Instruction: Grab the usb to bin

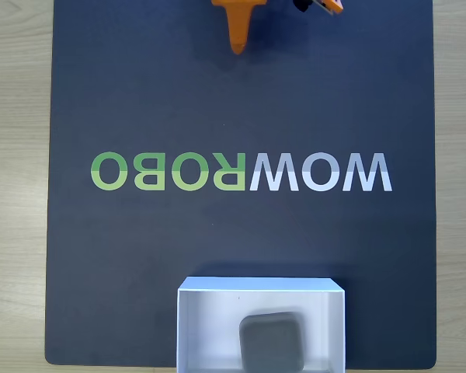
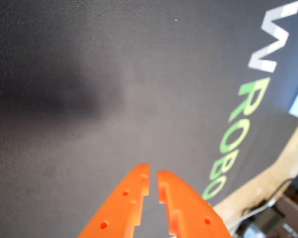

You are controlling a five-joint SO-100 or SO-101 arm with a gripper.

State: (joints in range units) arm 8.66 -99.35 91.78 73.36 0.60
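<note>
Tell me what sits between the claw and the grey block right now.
Nothing visible stands between them. In the fixed view the claw is at the top edge, and bare dark mat with its printed logo lies down to the white box. The grey block already lies inside that box.

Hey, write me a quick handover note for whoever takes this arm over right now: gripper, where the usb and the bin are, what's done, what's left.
Gripper: orange fingers nearly closed with a thin gap between them, holding nothing, hanging over bare dark mat. In the fixed view it sits at the top edge, far from the box.
Usb: small grey block lying inside the bin, toward its lower right part.
Bin: white open box at the bottom edge of the mat, below the WOWROBO lettering.
Done: the usb is in the bin and released.
Left: apparently nothing for this block; park the arm if needed.
</note>
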